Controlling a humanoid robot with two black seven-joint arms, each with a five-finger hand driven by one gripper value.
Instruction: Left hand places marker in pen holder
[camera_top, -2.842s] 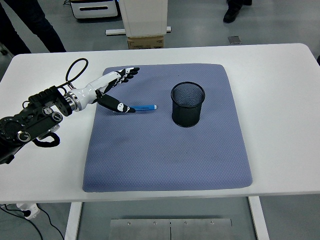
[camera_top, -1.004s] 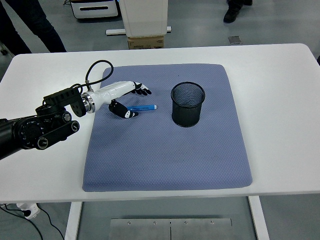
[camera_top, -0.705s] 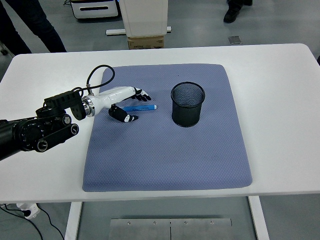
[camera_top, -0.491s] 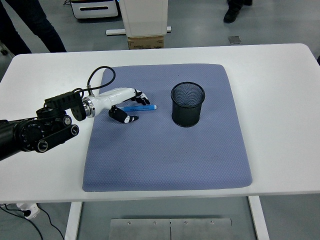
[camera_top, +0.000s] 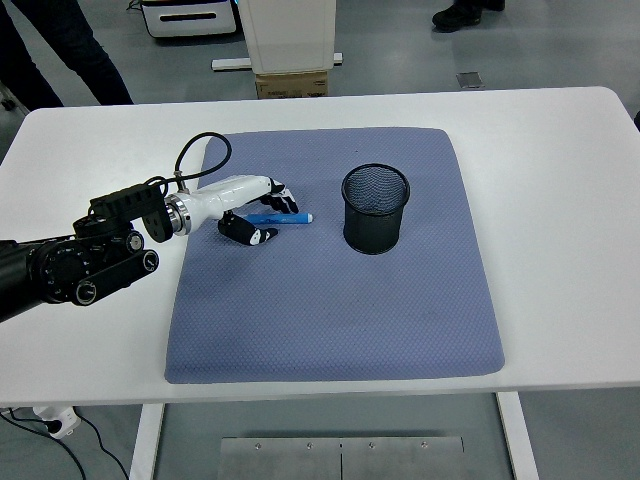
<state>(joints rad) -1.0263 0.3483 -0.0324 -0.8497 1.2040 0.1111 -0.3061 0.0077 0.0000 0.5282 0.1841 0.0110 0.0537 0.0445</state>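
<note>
A: In the head view, why does the marker (camera_top: 279, 217) lie where it does?

B: It rests flat on the blue mat (camera_top: 330, 300), left of the mesh pen holder (camera_top: 376, 208) and apart from it, lengthwise left to right. I'd say that layout leaves its left end free for a grasp from the left side, while the holder stands upright and open-topped, ready to receive it.

A: And the left hand (camera_top: 252, 205)?

B: It comes in from the left, low over the mat, partly curled around the marker's left end. The fingers (camera_top: 283, 195) arch over the far side and the thumb (camera_top: 250, 233) sits on the near side. I can't tell whether they actually pinch it or only bracket it; the marker looks to be lying down, not lifted
</note>
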